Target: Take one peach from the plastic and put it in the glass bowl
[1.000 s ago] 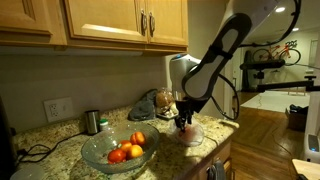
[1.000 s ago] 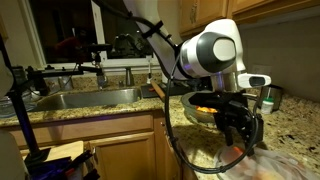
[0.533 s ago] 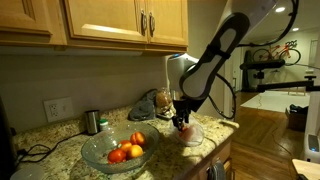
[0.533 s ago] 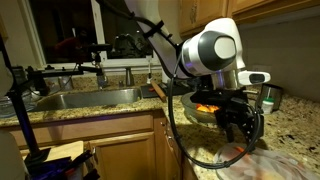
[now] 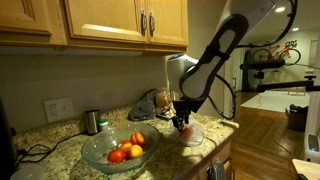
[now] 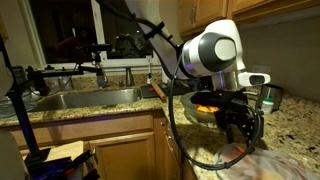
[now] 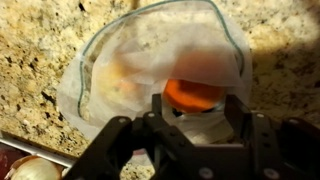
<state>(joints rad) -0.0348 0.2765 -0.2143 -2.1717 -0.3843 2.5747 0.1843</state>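
Because it must grasp before travelling, my gripper [image 7: 196, 102] hovers open above one peach [image 7: 195, 90] at the mouth of the plastic bag [image 7: 125, 60] — the glass bowl [image 5: 95, 155], other peaches [image 5: 128, 150] inside, waits nearby on the granite counter [image 7: 280, 60].

The gripper [image 5: 182, 122] hangs just above the plastic bag [image 5: 193, 134] near the counter's front edge, and a peach [image 7: 195, 93] lies just below its open fingers. In the wrist view, wrinkled film crowds the peach on its far side and both flanks. A strip of bare granite counter [image 5: 168, 143] lies between the bag and the glass bowl [image 5: 92, 152]. The bowl's wide mouth is open from above, though orange-red fruit [image 5: 128, 150] takes up part of it. A steel cup [image 5: 92, 121] stands behind the bowl. Wall cabinets [image 5: 105, 20] limit headroom toward the wall.
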